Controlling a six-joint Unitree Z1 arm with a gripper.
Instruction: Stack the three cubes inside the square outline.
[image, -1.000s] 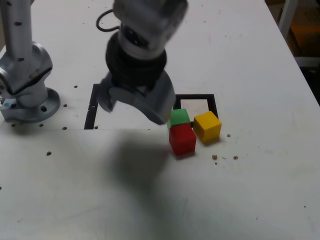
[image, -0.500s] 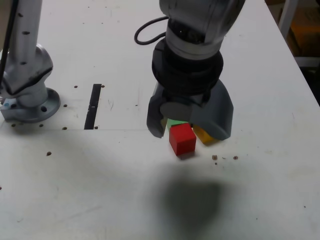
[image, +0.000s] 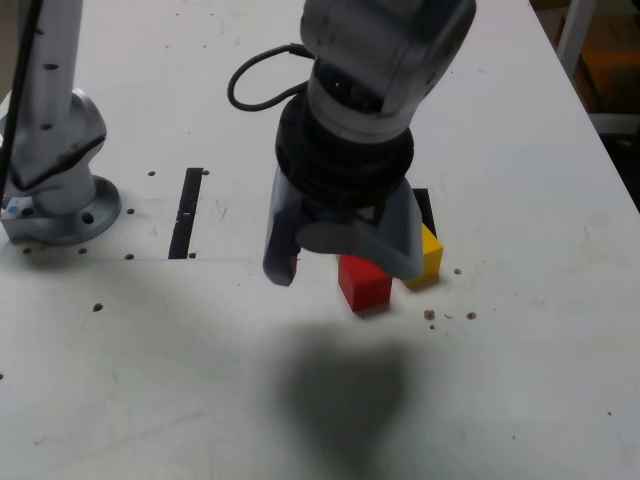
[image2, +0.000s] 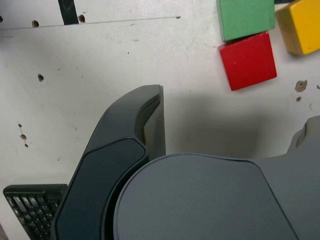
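- The tool (image: 340, 262), jaws apart and empty, has shifted from beside the cubes to over them.
- Red cube (image: 364, 281), green cube (image2: 246, 18) and yellow cube (image: 428, 255) touch mid-counter (image: 520, 380), at the square outline (image: 423, 205).
- No writing is readable.

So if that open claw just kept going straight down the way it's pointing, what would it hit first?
Most likely the bare white table. The gripper points down with its jaws wide open, and the red cube sits just beside it, not clearly between them. Depth is hard to judge.
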